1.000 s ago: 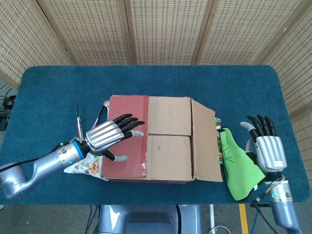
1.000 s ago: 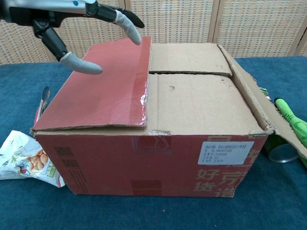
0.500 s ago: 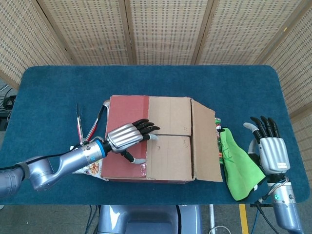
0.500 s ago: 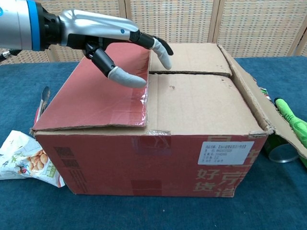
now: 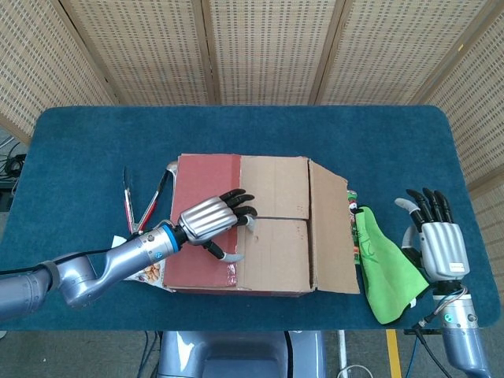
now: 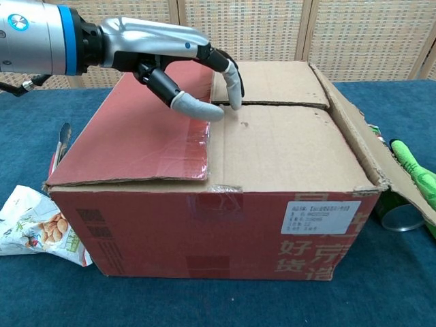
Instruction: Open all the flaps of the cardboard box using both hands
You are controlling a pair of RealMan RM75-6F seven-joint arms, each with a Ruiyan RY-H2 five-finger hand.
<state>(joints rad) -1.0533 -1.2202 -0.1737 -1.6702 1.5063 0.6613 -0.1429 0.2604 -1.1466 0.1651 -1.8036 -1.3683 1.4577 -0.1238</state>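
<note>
A blue-covered bench (image 5: 94, 150) carries a cardboard box (image 6: 272, 225) at its centre. The red flap (image 6: 136, 136) at 9 o'clock lies folded shut; the flap (image 5: 331, 228) at 3 o'clock hangs open, sloping outward and down. The left hand (image 5: 211, 219) reaches over the red flap, fingers (image 6: 231, 78) apart and bent down onto the seam, holding nothing. The right hand (image 5: 439, 240) waits at 4 o'clock, fingers spread, beside a green cloth (image 5: 386, 272). A snack bag (image 6: 30, 228) and tongs (image 5: 138, 201) lie at 9 o'clock.

Matt cardboard box (image 6: 286, 150), glossy tape (image 6: 201, 146); ribbed metal left hand (image 5: 211, 220); napped blue tablecloth (image 5: 94, 150).
</note>
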